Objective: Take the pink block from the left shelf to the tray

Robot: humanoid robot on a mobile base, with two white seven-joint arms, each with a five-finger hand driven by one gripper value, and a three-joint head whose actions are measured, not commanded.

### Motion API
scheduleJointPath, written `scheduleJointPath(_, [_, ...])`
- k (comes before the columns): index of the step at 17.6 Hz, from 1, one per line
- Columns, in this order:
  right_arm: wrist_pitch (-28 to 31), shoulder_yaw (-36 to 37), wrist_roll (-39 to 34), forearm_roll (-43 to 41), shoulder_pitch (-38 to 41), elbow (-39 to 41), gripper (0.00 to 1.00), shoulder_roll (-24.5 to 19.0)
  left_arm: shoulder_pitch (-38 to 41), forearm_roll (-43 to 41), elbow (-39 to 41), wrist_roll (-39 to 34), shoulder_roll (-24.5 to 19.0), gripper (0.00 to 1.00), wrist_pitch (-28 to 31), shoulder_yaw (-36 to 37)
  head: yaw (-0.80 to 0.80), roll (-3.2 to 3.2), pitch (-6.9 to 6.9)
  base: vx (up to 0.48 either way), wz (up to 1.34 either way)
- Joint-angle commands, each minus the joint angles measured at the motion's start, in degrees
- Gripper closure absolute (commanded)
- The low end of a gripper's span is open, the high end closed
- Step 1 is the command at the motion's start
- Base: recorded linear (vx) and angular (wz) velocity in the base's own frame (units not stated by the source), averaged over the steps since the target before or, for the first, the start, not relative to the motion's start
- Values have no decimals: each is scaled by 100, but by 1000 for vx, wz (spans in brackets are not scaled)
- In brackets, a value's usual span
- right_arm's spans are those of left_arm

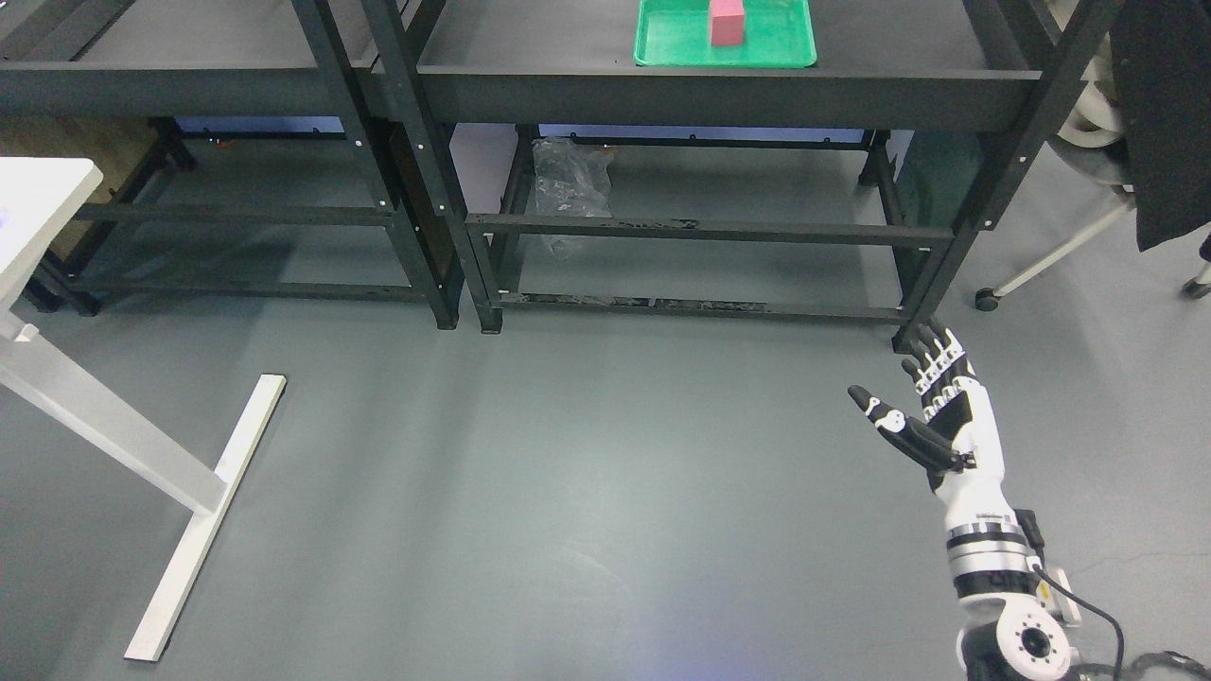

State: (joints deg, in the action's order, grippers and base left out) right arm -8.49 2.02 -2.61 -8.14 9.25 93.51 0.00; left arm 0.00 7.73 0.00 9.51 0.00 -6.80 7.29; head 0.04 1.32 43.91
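1. Head view: the pink block (727, 23) stands upright inside the green tray (662, 52), near the tray's middle and toward its near side, with its top cut off by the picture's upper edge
2. The tray lies on the top board of the right shelf (719, 95), close to that board's front edge and roughly midway along its length
3. The left shelf (189, 90) stands just beside the right one, their dark uprights nearly touching; the visible part of its top board carries nothing that can be made out
4. The right hand (932, 407) rises from the lower right corner on a white and black forearm, well apart from both shelves and low over the grey floor (568, 473)
5. Its fingers (932, 355) are stretched out and spread, the thumb (889, 421) angled away to the left, and it holds nothing
6. A crumpled clear plastic bag (568, 184) sits under the right shelf, by its rear left leg
7. A white table (38, 208) juts in at the left edge, its white foot bar (208, 515) lying on the floor
8. A dark cloth (1168, 113) hangs at the upper right corner, beside a wheeled chair base (1050, 270)
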Motion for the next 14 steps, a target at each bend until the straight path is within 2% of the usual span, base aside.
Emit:
scheduleJointPath(1, [-3, 9, -3, 57, -20, 1, 0, 100, 114, 0, 100, -2, -100, 0, 3, 0, 0, 0, 0, 0, 0])
scheduleJointPath(5, [-3, 0, 14, 768, -64, -8, 1, 100, 114, 0, 100, -2, -100, 0, 3, 0, 0, 0, 0, 0, 0])
scheduleJointPath(9, [-108, -8, 14, 1093, -81, -8, 1, 100, 114, 0, 100, -2, -100, 0, 3, 0, 0, 0, 0, 3, 0])
scheduleJointPath(14, [-390, 0, 295, 2165, -90, -8, 1, 100, 114, 0, 100, -2, -100, 0, 3, 0, 0, 0, 0, 17, -1])
